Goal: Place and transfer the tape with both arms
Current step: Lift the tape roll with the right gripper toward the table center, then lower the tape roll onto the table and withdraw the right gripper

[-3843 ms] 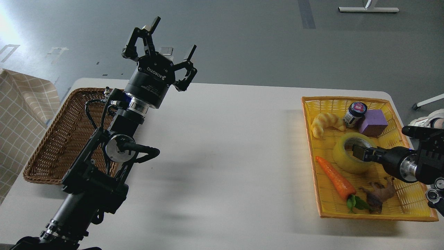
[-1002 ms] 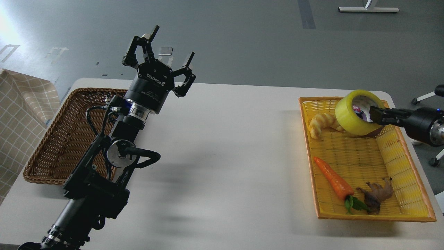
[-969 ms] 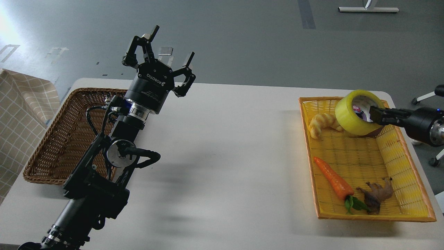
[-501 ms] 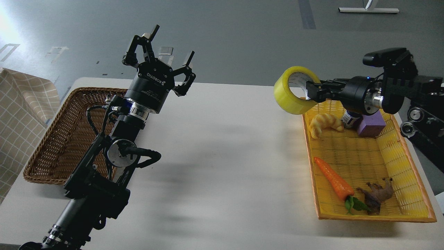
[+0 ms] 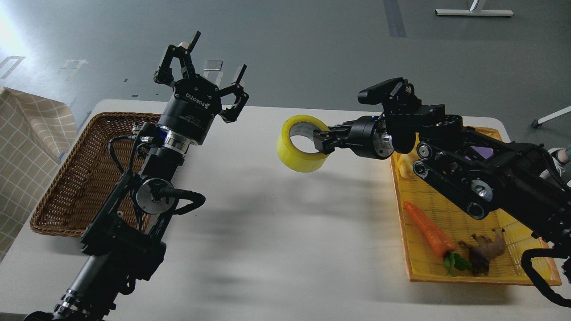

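Note:
The tape (image 5: 299, 145), a wide yellow roll with a grey-white core, hangs in the air above the middle of the white table (image 5: 267, 232). My right gripper (image 5: 322, 138) is shut on its right wall, one finger inside the core. The right arm reaches in from the right across the yellow basket. My left gripper (image 5: 207, 60) is open and empty, held high and pointing up over the table's far left part, apart from the tape and to its left.
A brown wicker basket (image 5: 84, 178) lies at the left, partly behind my left arm. A yellow basket (image 5: 473, 267) at the right holds a carrot (image 5: 429, 229), a brown toy animal (image 5: 486, 249) and a croissant mostly hidden by my right arm. A checked cloth (image 5: 22, 133) lies at far left.
My right gripper has lifted the tape out of the yellow basket and carried it left to above the table's middle. My left gripper has barely moved.

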You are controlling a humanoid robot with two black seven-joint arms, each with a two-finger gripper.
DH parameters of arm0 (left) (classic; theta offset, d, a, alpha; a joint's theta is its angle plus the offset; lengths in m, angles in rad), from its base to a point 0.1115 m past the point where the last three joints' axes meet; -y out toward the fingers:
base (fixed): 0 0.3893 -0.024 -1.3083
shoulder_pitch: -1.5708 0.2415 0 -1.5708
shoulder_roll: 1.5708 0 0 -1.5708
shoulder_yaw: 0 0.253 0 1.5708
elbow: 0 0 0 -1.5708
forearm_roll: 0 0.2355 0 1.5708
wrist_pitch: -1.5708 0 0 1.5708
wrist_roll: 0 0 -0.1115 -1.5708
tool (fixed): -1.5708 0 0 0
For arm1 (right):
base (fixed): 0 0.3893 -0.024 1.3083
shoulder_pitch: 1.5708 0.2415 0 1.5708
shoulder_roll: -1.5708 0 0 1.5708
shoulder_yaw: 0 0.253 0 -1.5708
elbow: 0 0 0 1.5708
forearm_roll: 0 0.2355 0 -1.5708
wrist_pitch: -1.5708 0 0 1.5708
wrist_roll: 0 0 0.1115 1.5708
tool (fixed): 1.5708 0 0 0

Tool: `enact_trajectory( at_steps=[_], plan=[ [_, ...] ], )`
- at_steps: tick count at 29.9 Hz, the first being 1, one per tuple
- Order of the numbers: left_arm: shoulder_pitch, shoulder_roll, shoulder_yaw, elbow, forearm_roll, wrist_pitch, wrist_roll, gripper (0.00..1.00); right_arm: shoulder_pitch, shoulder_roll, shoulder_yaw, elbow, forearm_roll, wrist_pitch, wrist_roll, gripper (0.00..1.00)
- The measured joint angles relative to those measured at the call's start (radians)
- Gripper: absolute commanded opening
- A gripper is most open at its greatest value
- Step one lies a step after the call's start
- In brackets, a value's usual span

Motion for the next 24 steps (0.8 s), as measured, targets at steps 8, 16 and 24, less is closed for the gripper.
enact_trajectory(
  at_steps=[8, 16, 24],
  plan=[
    [-0.001, 0.010, -0.015, 0.000, 0.000, 0.000, 0.000, 0.98, -0.006, 0.096, -0.057, -0.073, -0.022, 0.000, 0.000, 0.24],
    [-0.002, 0.014, -0.032, 0.000, 0.000, 0.000, 0.000, 0.98, -0.024, 0.136, -0.082, -0.098, -0.026, 0.000, 0.000, 0.24],
    [-0.004, 0.017, -0.038, 0.000, 0.000, -0.001, 0.001, 0.98, -0.033, 0.162, -0.087, -0.136, -0.027, 0.000, 0.000, 0.25]
  ],
)
